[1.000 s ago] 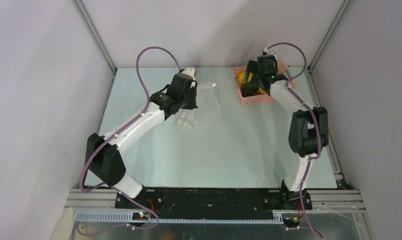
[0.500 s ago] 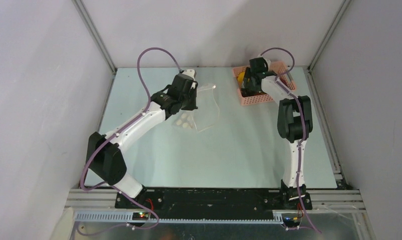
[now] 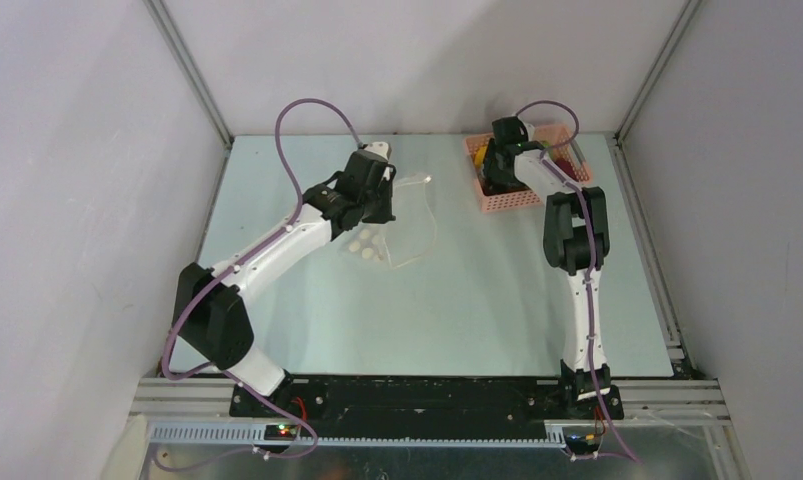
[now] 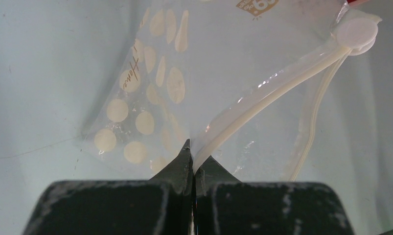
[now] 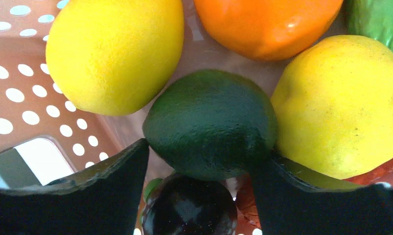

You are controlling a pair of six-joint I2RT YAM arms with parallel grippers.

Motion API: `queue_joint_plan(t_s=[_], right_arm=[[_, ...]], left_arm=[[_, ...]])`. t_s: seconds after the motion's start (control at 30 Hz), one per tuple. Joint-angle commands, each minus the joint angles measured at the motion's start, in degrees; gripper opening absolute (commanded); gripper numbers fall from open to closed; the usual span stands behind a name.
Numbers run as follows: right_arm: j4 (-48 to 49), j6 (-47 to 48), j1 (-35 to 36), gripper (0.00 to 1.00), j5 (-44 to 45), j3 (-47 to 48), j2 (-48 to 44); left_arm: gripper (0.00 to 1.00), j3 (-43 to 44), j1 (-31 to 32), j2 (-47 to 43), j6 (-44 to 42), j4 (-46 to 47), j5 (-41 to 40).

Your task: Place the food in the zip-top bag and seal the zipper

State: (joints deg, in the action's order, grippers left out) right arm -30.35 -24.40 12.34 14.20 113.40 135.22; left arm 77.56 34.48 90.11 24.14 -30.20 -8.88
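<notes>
My left gripper [image 3: 381,197] [image 4: 192,155] is shut on the whitish zipper [image 4: 263,98] of the clear, white-dotted zip-top bag [image 3: 409,222] [image 4: 135,122], whose mouth gapes toward the right. The round slider tab [image 4: 355,33] sits at the zipper's far end. My right gripper [image 3: 493,172] [image 5: 204,166] is open, down inside the pink basket [image 3: 508,204]. Its fingers straddle a dark green fruit [image 5: 211,122]. Around it lie two yellow fruits [image 5: 116,49] [image 5: 341,103], an orange one [image 5: 265,24], a green one [image 5: 380,19] and a dark glossy one [image 5: 192,208].
The pink lattice basket stands at the table's far right, close to the back wall. Its perforated wall [image 5: 18,98] is just left of my right gripper. The grey enclosure walls close in the table on three sides.
My right arm has swung left and reached deeper into the basket, its elbow folding upright. The bag's loose side has drawn in a little; my left gripper has barely moved.
</notes>
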Motion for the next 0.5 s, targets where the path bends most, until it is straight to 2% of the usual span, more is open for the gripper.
queue_joint_plan(t_s=[0.0, 0.1, 0.23, 0.47], right_arm=[[-2.16, -0.05, -0.25, 0.7, 1.78, 2.16, 0.92], [-0.42, 0.54, -0.3, 0.52, 1.95, 0.53, -1.6], [2.14, 1.22, -0.52, 0.36, 1.7, -2.17, -5.08], [4.83, 0.48, -1.42, 0.3, 3.71, -4.61, -10.26]], left_arm=[[0.0, -0.27, 0.01, -1.07, 1.38, 1.35, 0.51], [0.0, -0.35, 0.05, -1.1, 1.71, 1.74, 0.76], [0.0, 0.28, 0.06, -0.88, 2.37, 1.83, 1.03], [0.0, 0.17, 0.13, -0.49, 3.42, 1.53, 1.16]])
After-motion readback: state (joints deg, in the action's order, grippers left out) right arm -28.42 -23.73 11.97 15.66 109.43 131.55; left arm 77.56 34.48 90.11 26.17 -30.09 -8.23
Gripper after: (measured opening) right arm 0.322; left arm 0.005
